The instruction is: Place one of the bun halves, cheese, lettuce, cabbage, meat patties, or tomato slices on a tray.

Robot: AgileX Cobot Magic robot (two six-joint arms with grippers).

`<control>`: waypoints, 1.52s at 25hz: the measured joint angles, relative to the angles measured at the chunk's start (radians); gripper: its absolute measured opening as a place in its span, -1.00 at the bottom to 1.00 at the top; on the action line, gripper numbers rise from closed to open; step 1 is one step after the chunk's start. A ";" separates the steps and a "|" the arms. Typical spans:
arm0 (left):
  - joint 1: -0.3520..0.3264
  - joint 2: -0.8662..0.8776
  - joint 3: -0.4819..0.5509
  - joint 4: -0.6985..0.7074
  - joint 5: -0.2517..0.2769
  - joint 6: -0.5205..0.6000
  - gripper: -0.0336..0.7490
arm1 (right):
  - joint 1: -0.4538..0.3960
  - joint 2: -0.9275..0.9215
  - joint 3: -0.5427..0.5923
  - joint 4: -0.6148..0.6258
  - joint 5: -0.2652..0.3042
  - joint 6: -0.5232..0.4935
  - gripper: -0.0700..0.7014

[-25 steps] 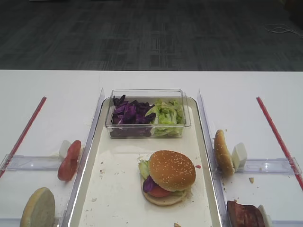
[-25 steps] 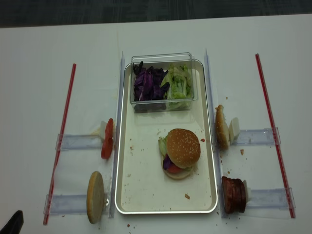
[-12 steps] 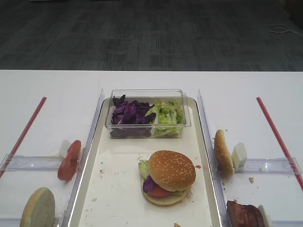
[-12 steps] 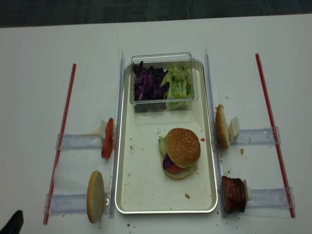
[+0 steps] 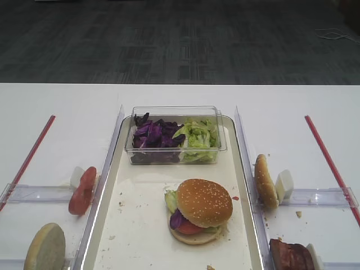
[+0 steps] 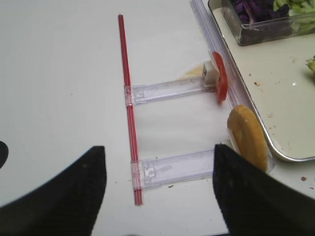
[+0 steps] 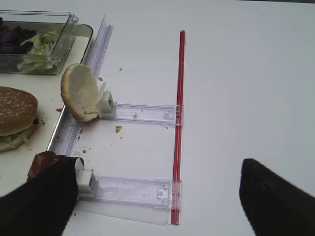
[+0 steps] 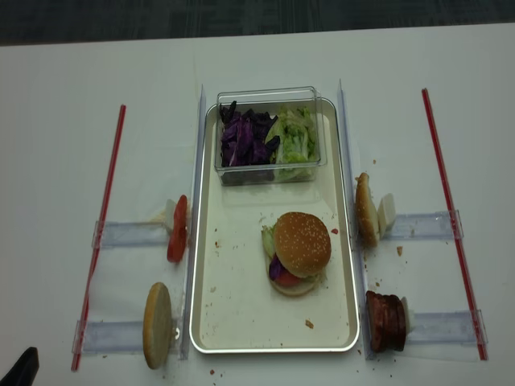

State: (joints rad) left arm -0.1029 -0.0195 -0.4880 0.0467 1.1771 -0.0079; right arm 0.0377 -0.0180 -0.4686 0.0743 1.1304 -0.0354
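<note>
Worth picking a spare piece off a side rack — the upright bun half [image 7: 79, 98] or meat patties [image 7: 42, 163] at right — and setting it flat on bare tray [image 8: 241, 322] beside the assembled burger [image 8: 299, 251]. Right gripper [image 7: 162, 196] hanging well above the right rack, jaws spread wide, empty. Left gripper [image 6: 157, 187] likewise parted, holding nothing, well away from the tomato slice [image 6: 221, 82].

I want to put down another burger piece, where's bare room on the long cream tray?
Bare: the cream tray's left strip beside the assembled sesame-bun burger, and its near end. Crowded: the far end, filled by the clear plastic tub of purple cabbage and green lettuce.
</note>
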 joint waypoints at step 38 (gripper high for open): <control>0.000 0.000 0.000 0.000 0.000 0.000 0.26 | 0.000 0.000 0.000 0.000 0.000 0.002 0.97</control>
State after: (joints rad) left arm -0.1029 -0.0195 -0.4880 0.0467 1.1771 -0.0079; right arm 0.0377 -0.0180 -0.4686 0.0743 1.1304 -0.0334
